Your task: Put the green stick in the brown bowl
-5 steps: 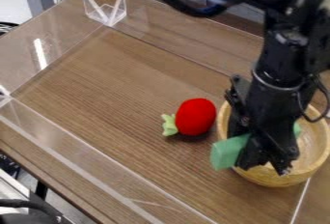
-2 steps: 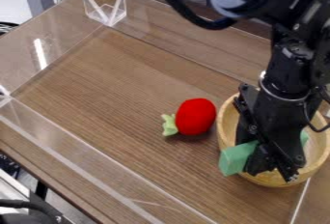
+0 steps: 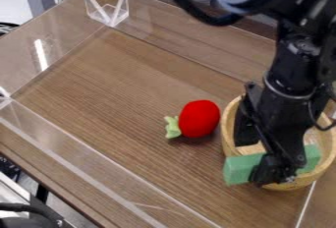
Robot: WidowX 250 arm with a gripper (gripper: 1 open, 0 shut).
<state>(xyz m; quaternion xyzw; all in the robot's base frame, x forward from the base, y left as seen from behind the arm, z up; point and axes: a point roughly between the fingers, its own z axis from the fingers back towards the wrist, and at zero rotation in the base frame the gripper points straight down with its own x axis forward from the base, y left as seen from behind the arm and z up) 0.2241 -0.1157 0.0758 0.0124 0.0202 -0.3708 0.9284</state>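
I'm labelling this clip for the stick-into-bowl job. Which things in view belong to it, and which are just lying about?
Belongs to the job:
- green stick, at the bowl's near rim
- brown bowl
- gripper, over the bowl

Just lying about:
- red round toy with green leaves, on the table left of the bowl

A dark wood-grain table [image 3: 118,94] is filling most of the view, its grain running diagonally. Clear plastic walls [image 3: 59,30] are enclosing it on the left and far sides, catching bright white glints of light along their edges. A folded clear bracket [image 3: 108,9] is standing at the far corner. Beyond the walls, a pale surface is showing at upper left and dark shapes at lower left, too blurred to identify.
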